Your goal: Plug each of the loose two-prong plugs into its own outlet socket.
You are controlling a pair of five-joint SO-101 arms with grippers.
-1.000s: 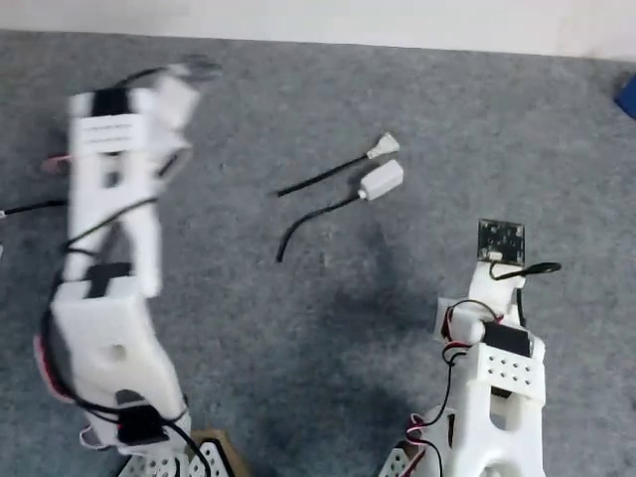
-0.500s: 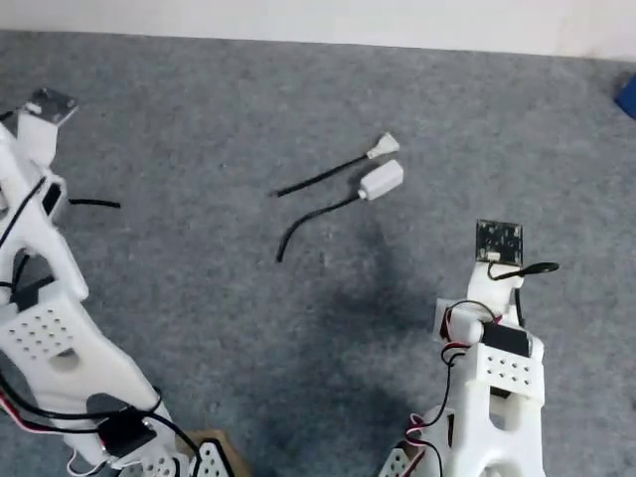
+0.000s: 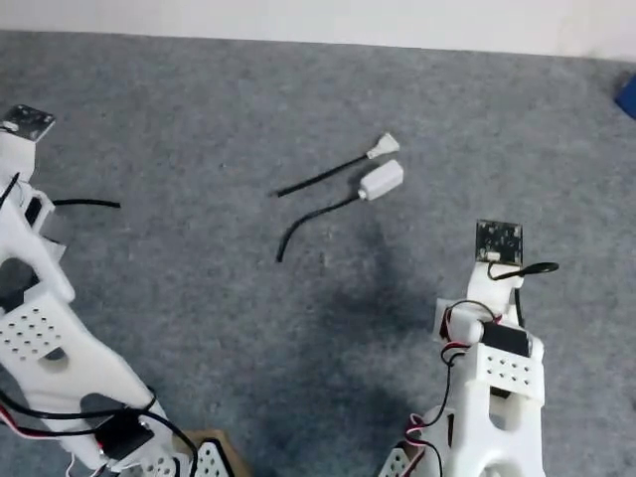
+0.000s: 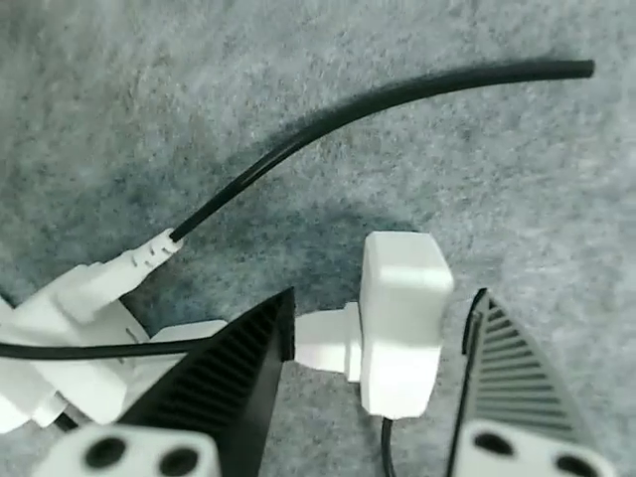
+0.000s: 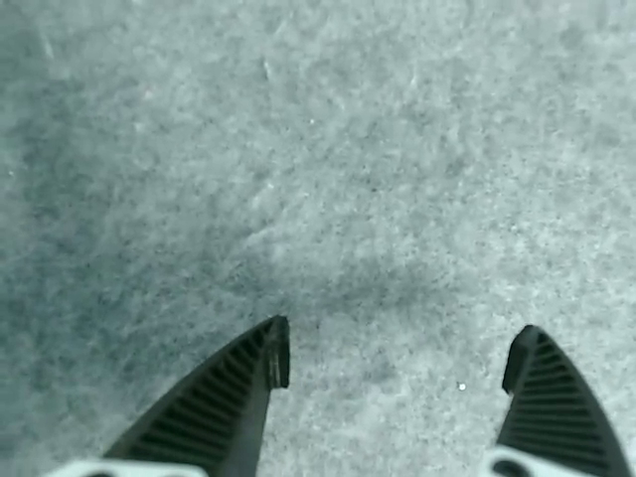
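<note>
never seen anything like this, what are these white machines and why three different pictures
These are two white robot arms on a grey carpeted surface. The high view looks down on both, left arm and right arm, with a small plug and a white socket block, each on a black cable, lying between them. The other two pictures come from cameras on the wrists. The left pincer is open with a white block between its fingers, beside a corded plug. The right pincer is open over bare carpet. Neither seems to hold anything.

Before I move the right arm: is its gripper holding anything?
No, the right gripper is open above bare carpet, clamping nothing.
</note>
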